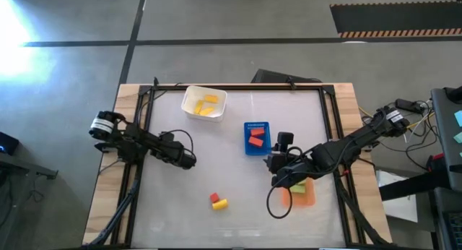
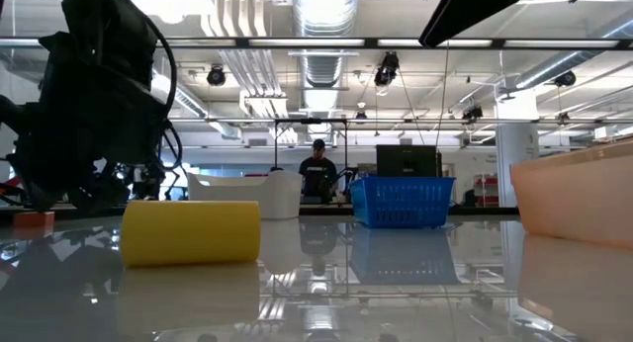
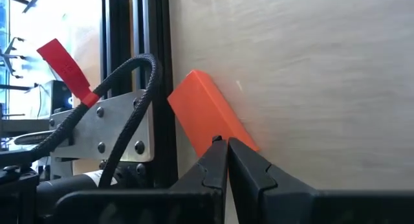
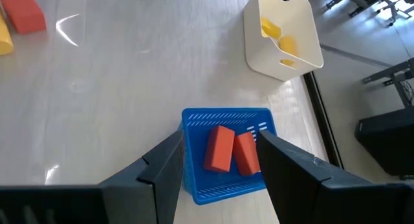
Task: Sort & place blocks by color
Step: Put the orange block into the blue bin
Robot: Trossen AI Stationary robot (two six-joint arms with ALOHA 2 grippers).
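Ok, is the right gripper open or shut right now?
Open. In the right wrist view its two dark fingers stand wide apart with nothing between them, framing the blue tray and the two red blocks in it.

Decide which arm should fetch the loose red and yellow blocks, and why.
Left, probably: the left gripper is nearer the red block and yellow block, bare table between; the right gripper sits by the blue tray.

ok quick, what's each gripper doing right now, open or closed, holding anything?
Left gripper: jaws closed, holding nothing.
Right gripper: jaws open, empty.
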